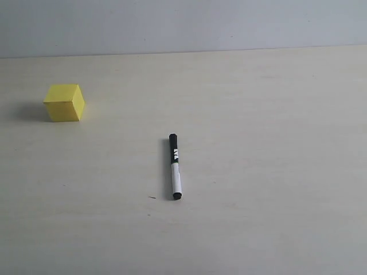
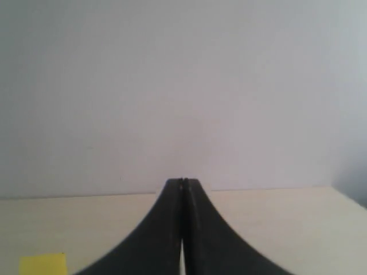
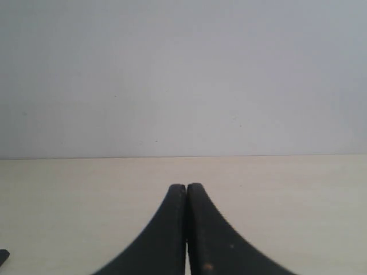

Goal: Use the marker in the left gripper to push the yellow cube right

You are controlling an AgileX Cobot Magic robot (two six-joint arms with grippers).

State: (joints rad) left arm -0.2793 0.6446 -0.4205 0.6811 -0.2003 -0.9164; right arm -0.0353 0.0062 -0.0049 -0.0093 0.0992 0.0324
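The yellow cube [image 1: 64, 102] rests on the pale table at the far left of the exterior view. The marker [image 1: 174, 166] lies flat near the middle, black cap pointing away, white barrel toward the front edge. No arm or gripper shows in the exterior view. In the left wrist view my left gripper [image 2: 183, 182] is shut with nothing between its fingers, and a corner of the yellow cube [image 2: 43, 264] shows at the frame's lower edge. My right gripper [image 3: 186, 187] is shut and empty above bare table; a dark sliver, maybe the marker's end [image 3: 3, 256], sits at the frame's edge.
The cream table [image 1: 275, 143] runs back to a plain grey-white wall [image 1: 183, 26]. A tiny dark speck [image 1: 151, 197] lies on the table just left of the marker's near end.
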